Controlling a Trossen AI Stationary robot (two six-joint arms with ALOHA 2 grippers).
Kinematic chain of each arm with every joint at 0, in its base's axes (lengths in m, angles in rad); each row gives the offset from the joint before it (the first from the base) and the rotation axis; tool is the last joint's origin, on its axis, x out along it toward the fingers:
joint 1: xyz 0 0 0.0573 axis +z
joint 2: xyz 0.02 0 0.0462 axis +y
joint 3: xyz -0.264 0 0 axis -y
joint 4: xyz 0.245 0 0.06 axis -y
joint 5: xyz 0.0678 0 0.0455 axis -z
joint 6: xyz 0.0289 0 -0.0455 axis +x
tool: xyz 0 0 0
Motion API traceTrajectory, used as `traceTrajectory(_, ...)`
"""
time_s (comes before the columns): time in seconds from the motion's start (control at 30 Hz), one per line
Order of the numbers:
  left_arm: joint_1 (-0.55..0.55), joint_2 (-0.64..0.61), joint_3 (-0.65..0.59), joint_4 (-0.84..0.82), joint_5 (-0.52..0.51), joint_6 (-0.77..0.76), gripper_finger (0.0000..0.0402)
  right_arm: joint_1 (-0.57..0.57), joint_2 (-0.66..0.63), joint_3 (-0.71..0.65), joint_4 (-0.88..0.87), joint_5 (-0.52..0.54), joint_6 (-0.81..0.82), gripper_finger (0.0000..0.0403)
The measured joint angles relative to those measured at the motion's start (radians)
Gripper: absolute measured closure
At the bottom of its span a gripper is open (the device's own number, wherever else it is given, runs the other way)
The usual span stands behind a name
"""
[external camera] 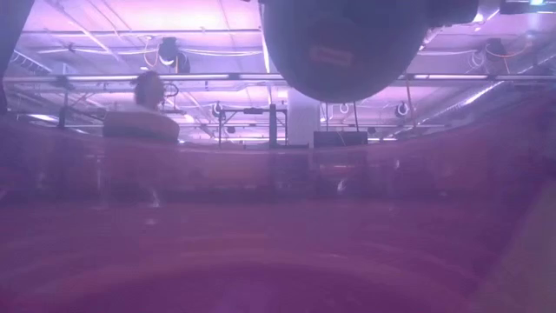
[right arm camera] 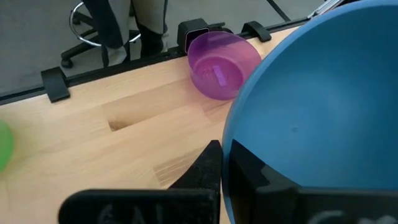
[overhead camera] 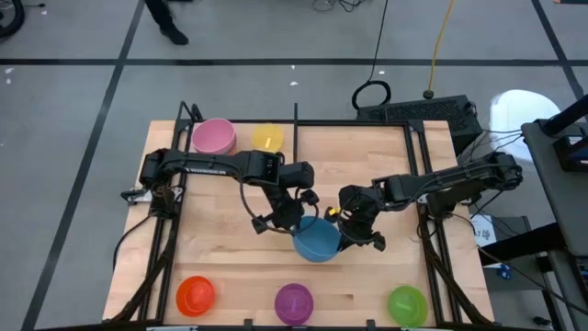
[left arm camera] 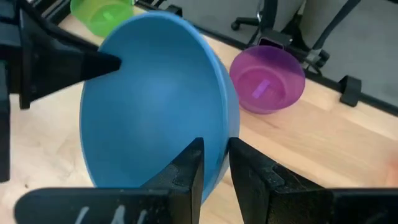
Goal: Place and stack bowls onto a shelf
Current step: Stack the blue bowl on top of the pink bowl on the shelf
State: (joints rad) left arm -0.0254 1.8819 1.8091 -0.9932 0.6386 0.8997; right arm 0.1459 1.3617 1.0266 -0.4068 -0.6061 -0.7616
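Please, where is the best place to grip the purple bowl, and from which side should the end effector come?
Probably the thin rim of the purple bowl, coming from above with one finger inside and one outside. It stands upright and open on the table's front edge, apart from other bowls, and its round wall looks too wide to span.

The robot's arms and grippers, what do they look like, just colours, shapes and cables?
Both arms are dark, nearly black, built of slim jointed segments. The left arm carries small pale lettering along its long segment, and black cables loop beside it. The right arm looks the same. The left gripper and right gripper have flat, matte black, wedge-shaped jaws.
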Motion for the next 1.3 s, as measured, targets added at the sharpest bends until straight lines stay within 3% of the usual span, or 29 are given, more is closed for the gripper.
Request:
traceTrajectory(0.27, 0.0, -0.001, 0.0, -0.023, 0.08, 0.019, 0.0321, 0.0, 0.0, 0.0, -0.002, -0.076, -0.076, 0.0403)
traceTrajectory(0.7, 0.001, -0.001, 0.0, -0.003, 0.084, 0.069, 0.0321, -0.001, 0.0, 0.0, -0.002, -0.075, -0.111, 0.0403)
traceTrajectory(0.93, 0.012, -0.001, 0.0, -0.02, -0.09, -0.017, 0.0321, -0.014, 0.0, 0.0, 0.001, 0.003, 0.036, 0.0403)
traceTrajectory(1.3, 0.015, -0.002, 0.0, -0.099, -0.098, 0.015, 0.0321, -0.024, 0.0, 0.0, 0.04, 0.034, 0.118, 0.0403)
